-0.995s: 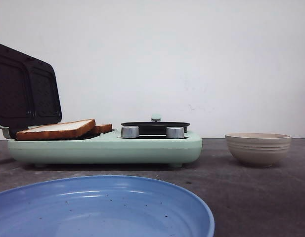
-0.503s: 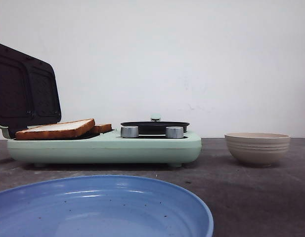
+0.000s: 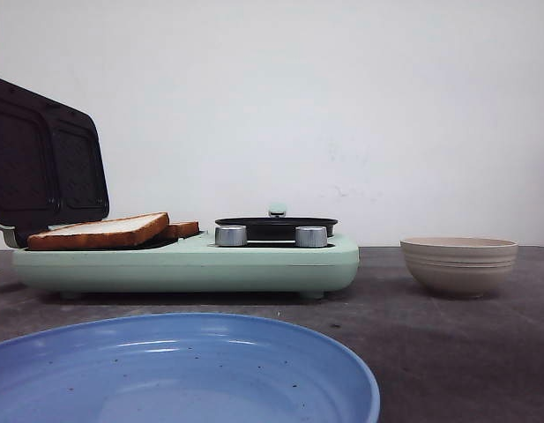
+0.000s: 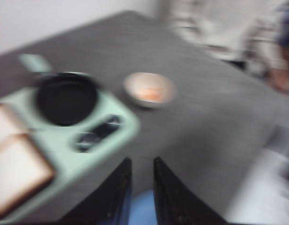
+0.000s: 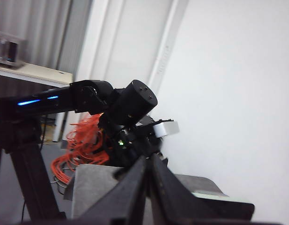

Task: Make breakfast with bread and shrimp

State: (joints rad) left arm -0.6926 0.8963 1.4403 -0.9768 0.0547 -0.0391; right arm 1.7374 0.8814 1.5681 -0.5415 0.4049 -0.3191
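Dark grey table (image 3: 448, 352) under a plain white wall, that's my front view. On the left sits a mint green cooker (image 3: 188, 263) with its dark lid (image 3: 47, 163) standing open. The bread (image 3: 100, 231), two slices, lies on the left cooking plate, one slice in front and the other poking out behind it. A black pan (image 3: 276, 227) sits on the cooker's right half behind two silver knobs (image 3: 231, 235). To the right, well apart, I see a beige bowl (image 3: 459, 263). Nearest me is a blue plate (image 3: 179, 370).

Over to the left wrist, and it's blurry. I'm looking down on the bread (image 4: 15, 171), the pan (image 4: 66, 98) and the bowl (image 4: 149, 89), which holds something orange. The left gripper (image 4: 140, 187) hangs above the table with a narrow gap between its fingers, holding nothing.

Right wrist now: the right gripper (image 5: 148, 180) has its fingers pressed together, empty, pointing across at the other black arm (image 5: 107, 105) and some orange cables (image 5: 81, 145).
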